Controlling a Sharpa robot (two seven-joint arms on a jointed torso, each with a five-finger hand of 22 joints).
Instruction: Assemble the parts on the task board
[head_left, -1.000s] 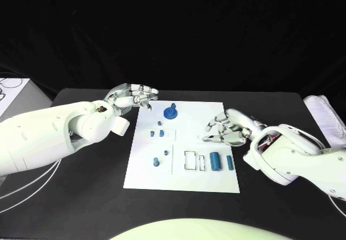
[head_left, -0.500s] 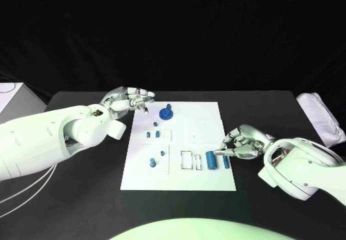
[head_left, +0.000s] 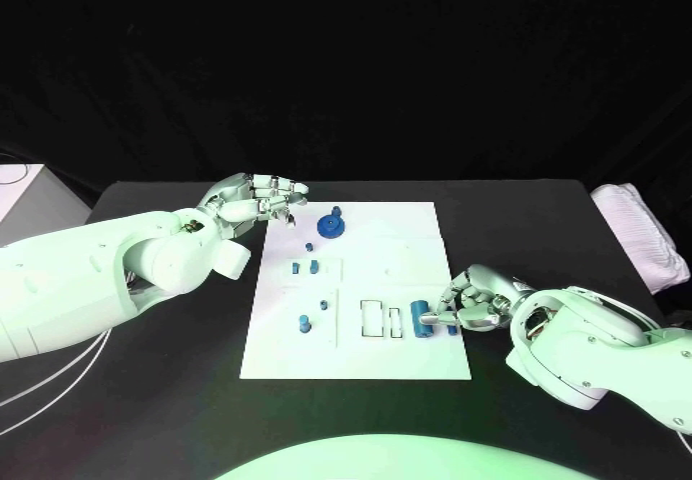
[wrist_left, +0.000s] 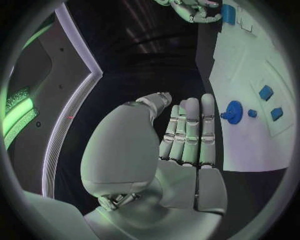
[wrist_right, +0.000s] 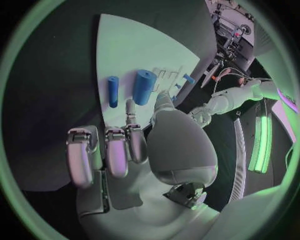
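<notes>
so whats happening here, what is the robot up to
The robot is working at a white task board with small blue parts. Its right hand is down at the board's near right corner, fingers right by two blue cylinders; a grip is not clear. The left hand hovers off the far left corner, holding nothing.

1. Task board (head_left: 389, 350) lies mid-counter (head_left: 173, 400).
2. Left hand (head_left: 261, 199) off the board's far left corner, beside a round part (head_left: 330, 226).
3. Right hand (head_left: 469, 301) at the board's right edge (two cylinders (head_left: 424, 318) just beside it).
</notes>
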